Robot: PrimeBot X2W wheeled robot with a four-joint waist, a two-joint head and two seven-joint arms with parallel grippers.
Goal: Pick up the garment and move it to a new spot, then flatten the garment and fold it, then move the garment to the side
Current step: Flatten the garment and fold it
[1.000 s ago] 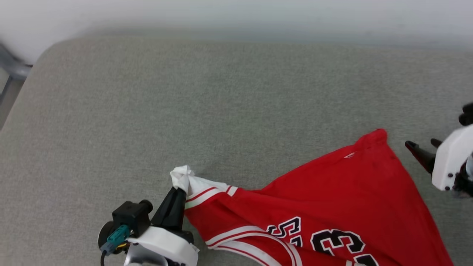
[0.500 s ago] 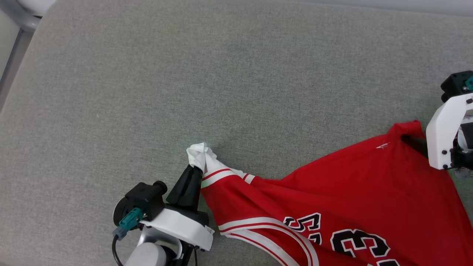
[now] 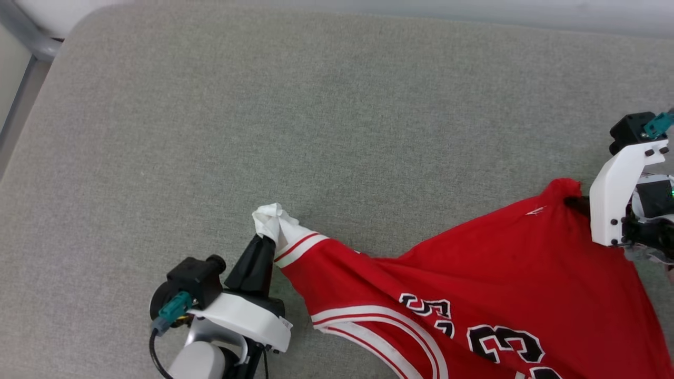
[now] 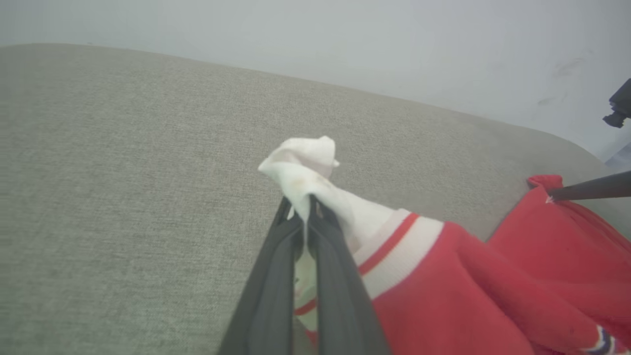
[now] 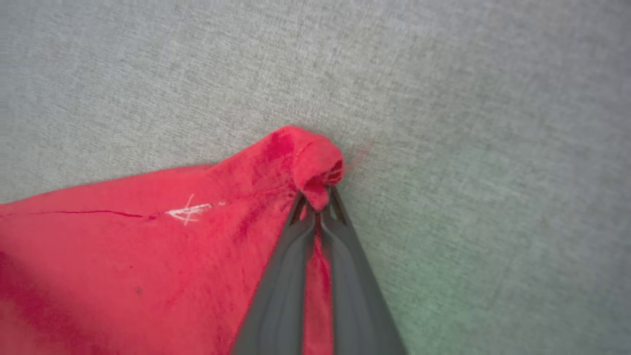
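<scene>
1. Position: the red Bulls jersey (image 3: 474,263) lies on the grey fabric-covered worktop (image 3: 210,131). Its black "23" lettering (image 3: 500,342) faces up and serves as the reference mark below.
2. Left claw (image 3: 266,239): closed on the bunched white sleeve tip (image 3: 271,221), to the left of the lettering and beyond it. The left wrist view shows the claw (image 4: 305,207) with both fingers pressed together and the sleeve tip (image 4: 300,158) bulging out above them.
3. Right claw (image 3: 574,202): closed on the red corner (image 3: 563,187) of the jersey, to the right of the lettering and beyond it. The right wrist view confirms this: the claw (image 5: 318,199) pinches a fold of the corner (image 5: 305,153).
4. Change: one second ago the right claw stood open, just beside this corner and clear of it. It has since moved onto the corner and shut. The left claw's grip on the sleeve is unchanged. The head camera has also shifted, so the jersey's altered place in that view is not a move of the jersey.
5. Meaning: the jersey is now held at two points well apart, with its far edge drawn between them. Judged from this, the jersey is ready to be lifted and carried to a new spot.
6. Caution: both grips take only small bunches of cloth. A sharp pull could slip one out.
</scene>
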